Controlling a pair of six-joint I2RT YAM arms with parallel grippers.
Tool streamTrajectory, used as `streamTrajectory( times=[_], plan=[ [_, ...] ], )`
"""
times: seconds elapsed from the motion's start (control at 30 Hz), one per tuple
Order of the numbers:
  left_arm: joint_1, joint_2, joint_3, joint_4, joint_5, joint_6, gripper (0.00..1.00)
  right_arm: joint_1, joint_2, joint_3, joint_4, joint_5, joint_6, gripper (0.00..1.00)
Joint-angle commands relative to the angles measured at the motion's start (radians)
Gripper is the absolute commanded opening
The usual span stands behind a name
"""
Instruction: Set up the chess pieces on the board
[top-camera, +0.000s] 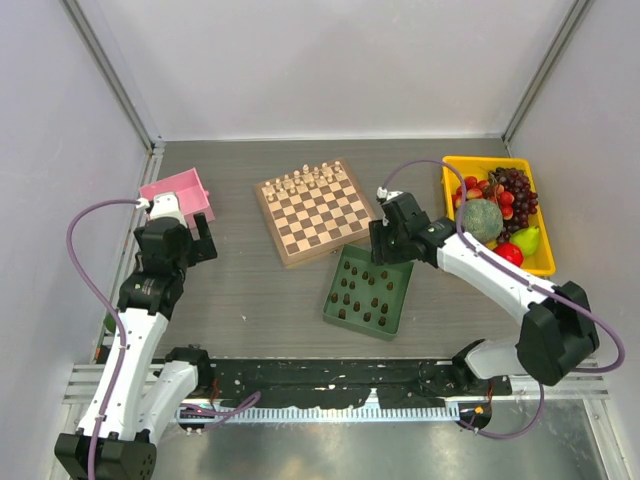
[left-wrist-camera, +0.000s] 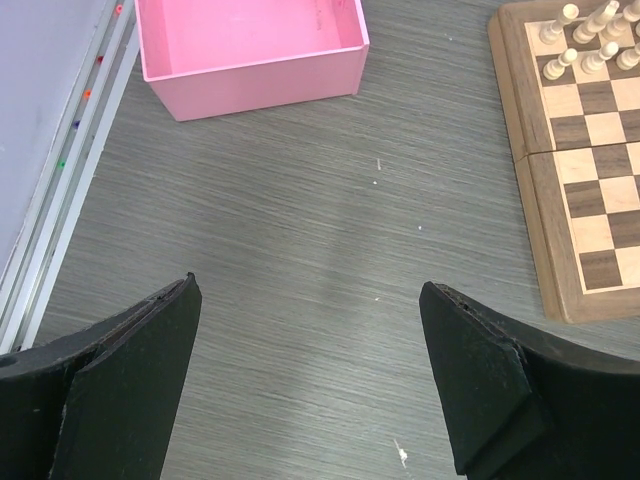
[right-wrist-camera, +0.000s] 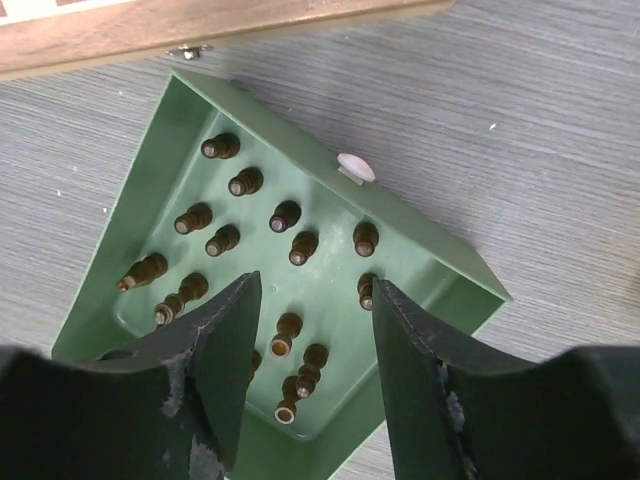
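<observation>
Chessmen (right-wrist-camera: 285, 216) of dark brown wood, tiny, about sixteen, upright in loose rows inside a square green plastic tray (right-wrist-camera: 420, 235). Tray on the grey table (top-camera: 250, 290), just beside the near right corner of the square wooden chessboard (top-camera: 315, 212) with light and dark brown checks. Far rows of that chessboard filled with pale cream chessmen (top-camera: 305, 180); near rows bare, so judged as early in the task, with none of the dark set placed yet.

Right pincer (right-wrist-camera: 310, 340) directly above the tray, pointing down into it, fingers (right-wrist-camera: 215, 370) about half-way apart, holding nothing. Visible in the gap, below the tips: two or three dark chessmen close together, toward the bottom corner of the tray in the right wrist view, none touched by a pad as far as can be seen. Long axis of each one vertical, so nearly in line with the pincer's own approach; seen mostly from the top. Probably calls for going straight down around one head and pinching across it, with care for the close neighbours, easy to knock over or to catch together.

Left pincer (left-wrist-camera: 310, 290) wide open and empty, over bare table between an open pink plastic box (left-wrist-camera: 250, 50) and the left edge of the chessboard, well apart from the tray. Right arm clearly the nearer one. From the tray, target squares up and to the left in the top view.
</observation>
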Motion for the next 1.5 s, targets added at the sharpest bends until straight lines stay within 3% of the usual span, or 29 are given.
streamTrajectory(
  times=[0.0,0.17,0.83,0.93,1.4,1.47],
  plan=[
    [0.000,-0.010,-0.004,0.003,-0.014,0.010,0.99,0.035,0.050,0.010,0.031,0.044,0.022,0.54],
    [0.000,-0.010,-0.003,-0.006,-0.017,0.008,0.99,0.058,0.128,0.027,0.051,0.023,0.022,0.43],
    [0.000,-0.007,-0.003,-0.022,-0.042,0.008,0.99,0.099,0.311,0.093,0.081,0.040,0.002,0.39],
    [0.000,-0.007,-0.001,-0.022,-0.044,0.008,0.99,0.102,0.314,0.089,0.078,0.032,0.002,0.34],
    [-0.002,-0.005,-0.001,-0.031,-0.048,0.005,0.99,0.104,0.348,0.089,0.069,0.026,-0.007,0.32],
    [0.000,-0.007,-0.001,-0.034,-0.048,0.005,0.99,0.104,0.346,0.090,0.069,0.029,-0.009,0.26]
  ],
)
